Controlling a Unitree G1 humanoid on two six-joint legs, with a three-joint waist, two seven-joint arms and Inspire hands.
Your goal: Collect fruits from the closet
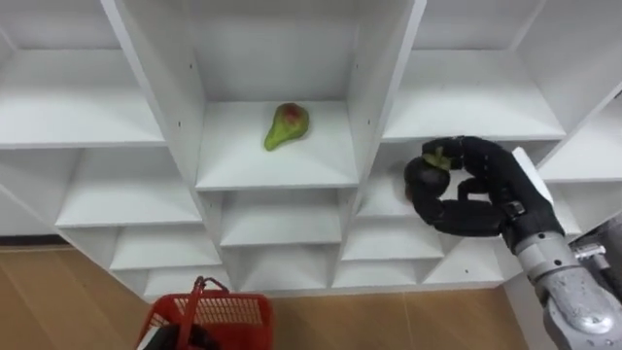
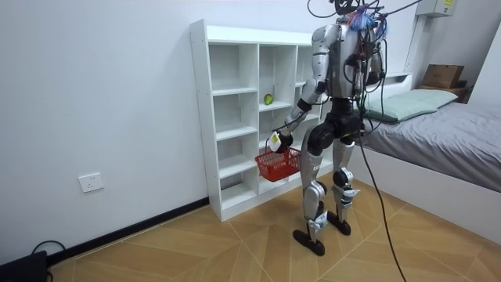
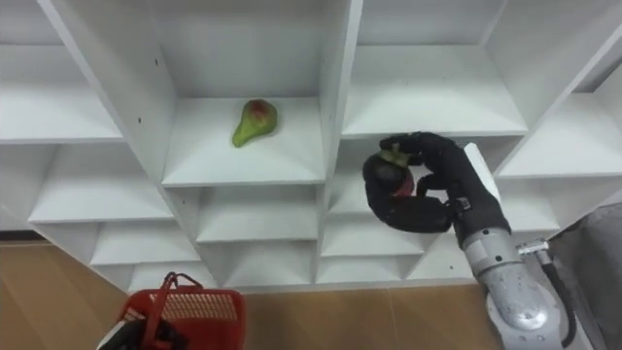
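Note:
A green pear with a red blush [image 1: 286, 125] lies on its side in the closet's middle compartment [image 1: 277, 160]. To its right, my right hand [image 1: 476, 199] hangs in front of the neighbouring compartment. It is shut on a small dark, green-capped fruit [image 1: 439, 156], most of which is hidden by the curled fingers. At the lower left hangs a red plastic basket [image 1: 219, 311]. In the room view, my left hand [image 2: 275, 141] grips its handle, and the basket [image 2: 278, 164] hangs at thigh height. I stand upright facing the closet.
The white closet [image 2: 235, 117] has several open compartments, with upright dividers [image 1: 369, 107] on either side of the pear. Wooden floor lies below. A bed [image 2: 438, 141] stands at the room view's right, to my right.

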